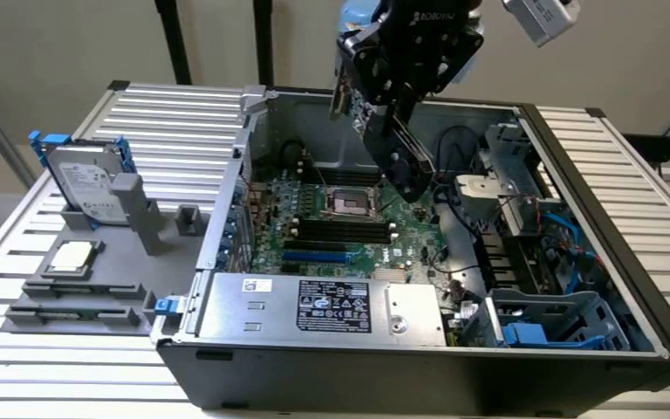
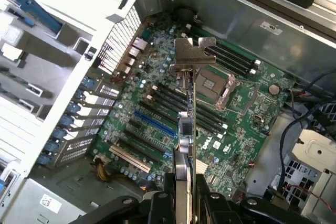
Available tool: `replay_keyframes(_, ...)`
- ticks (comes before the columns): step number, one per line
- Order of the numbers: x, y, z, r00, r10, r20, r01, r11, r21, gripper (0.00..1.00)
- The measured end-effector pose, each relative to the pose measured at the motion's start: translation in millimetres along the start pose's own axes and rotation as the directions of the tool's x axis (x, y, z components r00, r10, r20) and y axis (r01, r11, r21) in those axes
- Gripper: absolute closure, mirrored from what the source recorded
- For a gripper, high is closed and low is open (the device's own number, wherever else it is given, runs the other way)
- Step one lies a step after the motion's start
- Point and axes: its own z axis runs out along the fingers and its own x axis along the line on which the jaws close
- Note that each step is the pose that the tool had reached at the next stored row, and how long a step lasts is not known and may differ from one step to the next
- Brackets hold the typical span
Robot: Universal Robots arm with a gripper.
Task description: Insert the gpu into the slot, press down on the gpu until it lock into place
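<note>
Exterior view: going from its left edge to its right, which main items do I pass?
Hard drive standing in its holder → the slot on the motherboard → the gpu, held up over the board → blue drive cage.

Computer case: black, open side up, on a slatted metal table; sits beneath the gripper.
Motherboard: green, flat on the case floor, under the gripper.
CPU socket: silver frame, almost straight below the gripper.
Memory slots: black, parallel, just beside the socket.
Power supply: grey, labelled, well apart from the gripper.
Hard drive: upright in a grey stand, well to the exterior view's left of the gripper.
Processor chip: flat on a grey fixture, near the drive.
</note>
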Motion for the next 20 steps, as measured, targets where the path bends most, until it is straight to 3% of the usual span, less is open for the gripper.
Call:
replay_keyframes(5,-0.2,-0.2,3.3,0.9959,-0.091,-0.0062,0.091,0.9959,0.0038,0.74)
replay_keyframes(10,-0.4,-0.7,9.1,0.9836,-0.180,-0.0109,0.180,0.9836,0.0083,0.74)
replay_keyframes(15,-0.6,-1.1,14.8,0.9630,-0.269,-0.0158,0.269,0.9630,0.0129,0.74)
replay_keyframes(20,-0.8,-1.5,20.2,0.9346,-0.355,-0.0204,0.356,0.9345,0.0175,0.74)
